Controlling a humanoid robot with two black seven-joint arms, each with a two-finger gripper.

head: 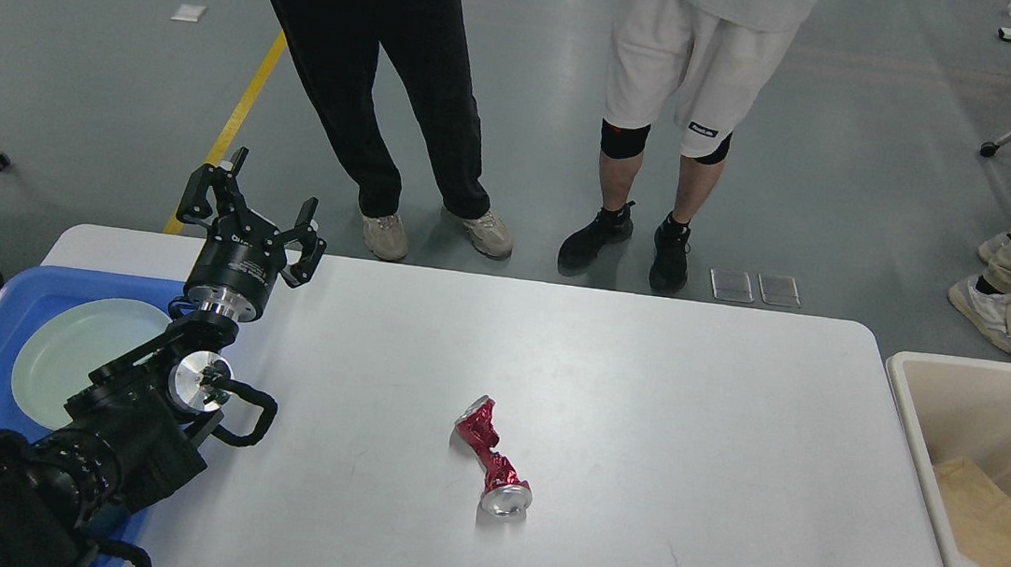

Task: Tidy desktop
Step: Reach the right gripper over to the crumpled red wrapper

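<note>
Nearest, low and centre in the frame, a crushed red can [492,459] lies on its side on the desktop [645,383], which fills the middle of the frame. It looks like the last item to clear. The beige bin [981,409] stands at the right edge, a likely place for it. At upper left the left gripper [254,209] hovers with fingers spread wide and empty, well apart from the can. A grasp across the can's twisted waist should hold best. The right gripper's state cannot be told; only a dark scrap shows at the right edge.

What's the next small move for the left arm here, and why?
Probably keep the left gripper still while the right one comes in toward the crushed red can. The can is the only loose item lying on the desktop; the gripper is open, empty and raised near the far-left corner, well away from it.
</note>
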